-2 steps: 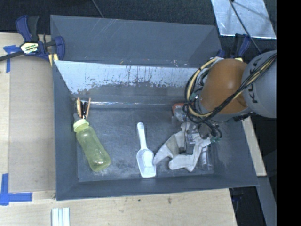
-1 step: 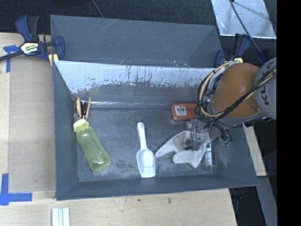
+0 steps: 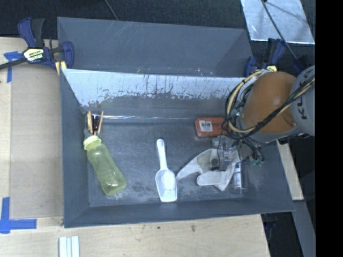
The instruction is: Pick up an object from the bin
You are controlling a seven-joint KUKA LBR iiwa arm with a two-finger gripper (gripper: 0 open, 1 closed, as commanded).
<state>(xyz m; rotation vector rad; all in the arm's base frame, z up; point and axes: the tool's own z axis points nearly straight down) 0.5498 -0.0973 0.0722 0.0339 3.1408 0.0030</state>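
My gripper (image 3: pixel 224 155) hangs low over the right part of the bin, straight above a white crumpled piece (image 3: pixel 199 167) that lies on the floor there. A small reddish-brown box (image 3: pixel 207 126) with a pale label lies just behind the gripper, near the back wall. A thin pale stick-like thing (image 3: pixel 237 176) lies to the right of the white piece. Whether the gripper touches the white piece is hidden by its own body.
A white plastic scoop (image 3: pixel 165 178) lies in the middle front. A yellow-green bottle (image 3: pixel 103 165) lies on its side at the left. A small brown clip (image 3: pixel 95 123) sits in the back left corner. The arm's orange cover and cables stand over the right wall.
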